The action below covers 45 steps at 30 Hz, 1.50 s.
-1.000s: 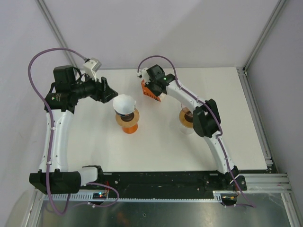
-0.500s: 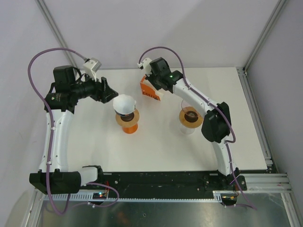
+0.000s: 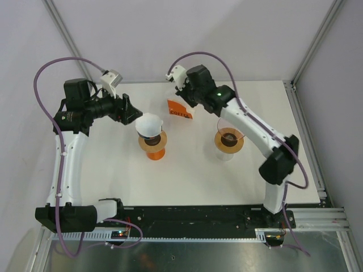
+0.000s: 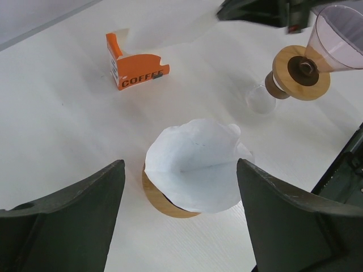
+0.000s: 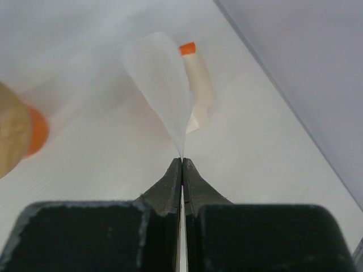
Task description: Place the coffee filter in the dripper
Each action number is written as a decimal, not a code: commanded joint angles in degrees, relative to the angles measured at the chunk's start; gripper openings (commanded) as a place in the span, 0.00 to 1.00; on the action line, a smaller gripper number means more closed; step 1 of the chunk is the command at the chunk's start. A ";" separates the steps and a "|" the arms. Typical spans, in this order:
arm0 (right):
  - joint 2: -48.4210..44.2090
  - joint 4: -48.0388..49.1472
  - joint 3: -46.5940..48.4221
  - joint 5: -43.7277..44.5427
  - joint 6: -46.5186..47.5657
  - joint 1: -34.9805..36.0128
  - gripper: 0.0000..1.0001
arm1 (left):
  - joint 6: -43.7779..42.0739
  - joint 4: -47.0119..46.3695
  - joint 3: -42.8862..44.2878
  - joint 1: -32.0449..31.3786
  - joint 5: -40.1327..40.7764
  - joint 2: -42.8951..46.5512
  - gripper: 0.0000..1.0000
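Observation:
A white coffee filter (image 3: pixel 149 123) sits open in the orange dripper with a wooden collar (image 3: pixel 153 148); both show in the left wrist view, filter (image 4: pixel 195 164) and collar (image 4: pixel 161 201). My left gripper (image 3: pixel 134 113) is open just left of and above it, fingers either side in its own view (image 4: pixel 180 170). My right gripper (image 3: pixel 180 94) is shut on the tip of a second thin white filter (image 5: pixel 161 79), held above the orange coffee filter box (image 3: pixel 180 110). A clear dripper with a wooden collar (image 3: pixel 229 139) stands to the right without a filter.
The filter box shows in the left wrist view (image 4: pixel 135 67) and in the right wrist view (image 5: pixel 198 85). The clear dripper (image 4: pixel 309 59) stands right of it. The orange dripper is a blur at the left edge of the right wrist view (image 5: pixel 17 130). Walls and frame posts enclose the table.
My right gripper has risen from the filter box toward the back, its arm stretching out, with a filter pinched in it. The left arm and the filter in the orange dripper have not moved.

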State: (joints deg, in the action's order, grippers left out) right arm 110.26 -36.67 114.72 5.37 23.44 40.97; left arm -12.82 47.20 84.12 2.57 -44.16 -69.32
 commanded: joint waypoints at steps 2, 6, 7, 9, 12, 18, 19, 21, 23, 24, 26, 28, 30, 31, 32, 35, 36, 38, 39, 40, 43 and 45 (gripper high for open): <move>-14.27 3.22 -6.21 -6.39 2.57 -0.01 0.00 | -3.13 -0.51 3.59 -0.11 -2.75 0.98 0.84; -21.08 3.14 -10.23 -12.99 3.82 0.03 0.00 | -4.41 -0.01 5.68 -0.83 -3.43 2.01 0.87; -22.47 2.76 -11.06 -14.80 4.34 0.01 0.00 | -4.45 0.08 6.18 -1.43 -3.85 2.36 0.87; -25.95 1.34 -13.26 -18.69 5.92 0.06 0.00 | -4.75 0.28 7.14 -3.87 -3.08 3.07 0.88; -29.49 -1.35 -15.51 -21.94 8.35 0.05 0.00 | -6.79 0.41 6.95 -11.76 2.78 4.98 0.90; -34.98 -5.85 -19.49 -30.15 11.63 0.03 0.00 | -7.56 1.13 8.46 -16.48 0.54 5.42 0.91; -35.84 -6.22 -20.26 -31.16 11.72 0.05 0.00 | -7.78 1.35 8.84 -17.00 -0.02 5.42 0.90; -37.29 -6.62 -21.54 -32.40 11.47 0.31 0.00 | -9.07 2.73 9.35 -19.25 -0.30 5.33 0.89; -38.64 -6.81 -22.47 -33.00 11.21 0.59 0.00 | -11.20 4.44 8.84 -23.02 2.57 5.16 0.88; -39.16 -6.82 -22.85 -33.29 11.16 0.77 0.00 | -12.68 5.21 7.98 -24.97 4.12 5.12 0.87; -40.14 -6.88 -23.50 -33.90 11.11 1.08 0.00 | -14.91 6.40 6.45 -27.26 6.55 4.97 0.85; -40.70 -7.16 -23.86 -34.63 11.17 1.36 0.00 | -16.06 6.72 6.03 -28.80 8.85 4.63 0.83; -41.03 -7.32 -23.98 -35.14 11.18 1.58 0.00 | -16.86 6.77 6.25 -30.55 12.35 3.93 0.78; -41.15 -7.34 -24.08 -35.32 11.27 1.66 0.00 | -17.14 6.81 6.46 -31.54 15.29 3.23 0.76; -41.12 -7.40 -24.22 -35.42 11.41 1.75 0.00 | -17.36 6.83 6.61 -32.66 17.33 2.70 0.73; -40.97 -7.41 -24.38 -35.54 11.46 1.90 0.00 | -17.85 6.84 6.24 -34.61 19.40 1.62 0.66; -40.90 -7.39 -24.46 -35.62 11.41 1.91 0.00 | -18.07 6.85 6.02 -35.24 19.39 1.50 0.65; -40.80 -7.26 -24.72 -35.80 11.44 1.92 0.00 | -18.24 6.79 5.79 -36.80 20.10 1.08 0.60; -40.81 -7.18 -24.89 -35.96 11.53 1.96 0.00 | -18.09 6.77 5.83 -37.48 20.62 0.70 0.57; -40.77 -7.10 -25.02 -36.13 11.62 1.94 0.00 | -17.97 6.81 5.86 -37.95 20.88 0.38 0.54; -40.53 -7.03 -25.29 -36.51 11.85 1.92 0.00 | -17.21 6.85 6.00 -39.13 20.07 -0.43 0.40; -40.49 -6.91 -25.52 -36.29 11.88 1.92 0.00 | -16.35 6.83 6.26 -39.61 19.79 -0.79 0.24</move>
State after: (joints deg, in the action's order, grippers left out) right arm 70.22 -44.51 89.45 -29.63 34.61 42.59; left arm -29.50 54.50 89.93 -35.68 -25.10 -69.69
